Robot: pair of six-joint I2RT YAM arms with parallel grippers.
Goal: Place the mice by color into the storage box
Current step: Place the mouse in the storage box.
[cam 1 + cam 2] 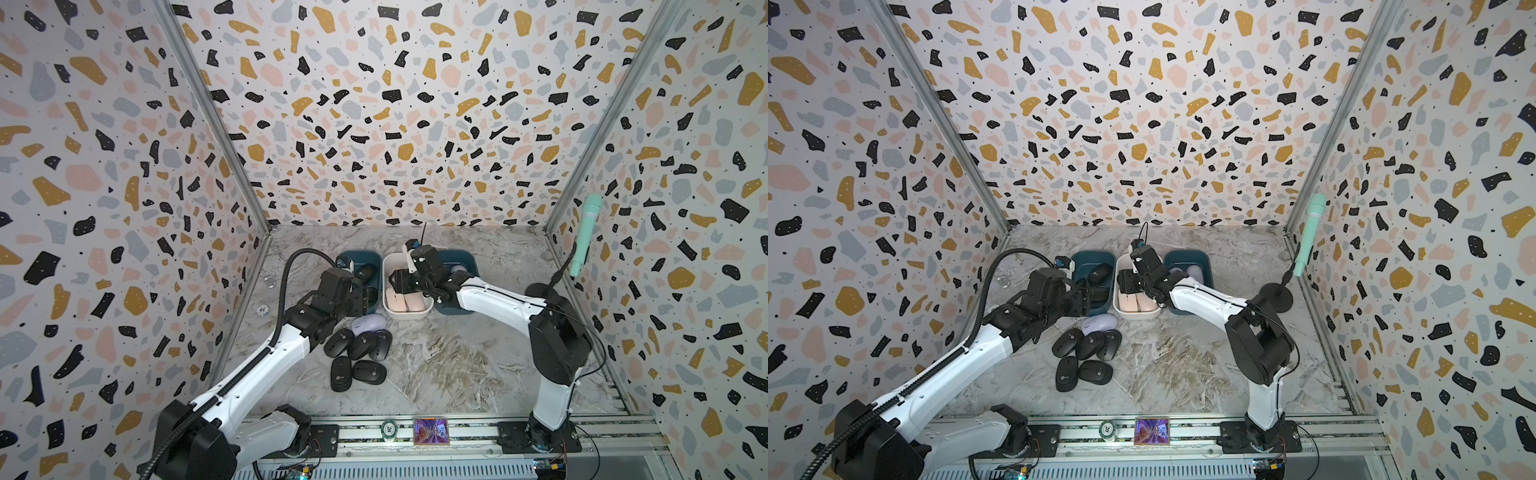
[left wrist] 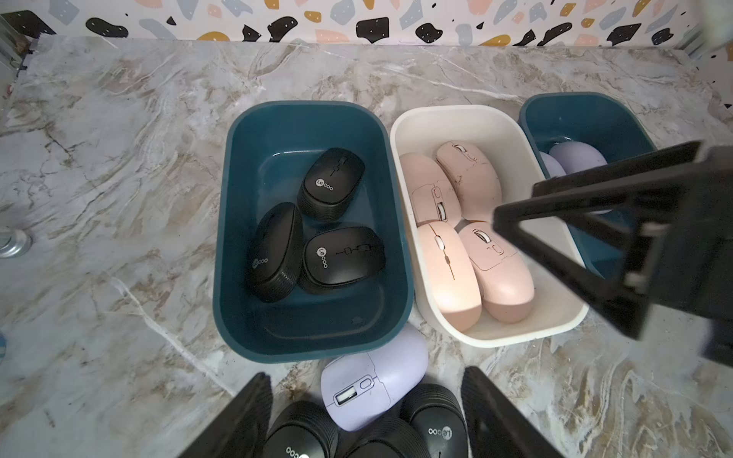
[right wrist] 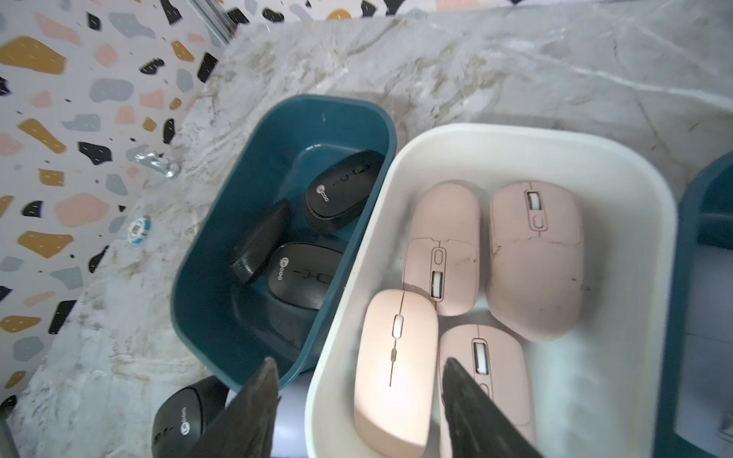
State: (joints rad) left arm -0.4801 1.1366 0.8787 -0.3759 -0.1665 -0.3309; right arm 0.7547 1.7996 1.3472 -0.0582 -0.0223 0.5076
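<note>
Left gripper, spread and empty, hangs near loose black mice on the counter; right gripper, also spread, hovers over pink mice in the white box.

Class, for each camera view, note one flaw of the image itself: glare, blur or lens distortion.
In both top views: even light, terrazzo walls stretched wide toward the corners. Left wrist: sharp, a glare spot on the palest pink mouse. Right wrist: soft all over, marble tabletop smeared, same mouse glaring.
</note>
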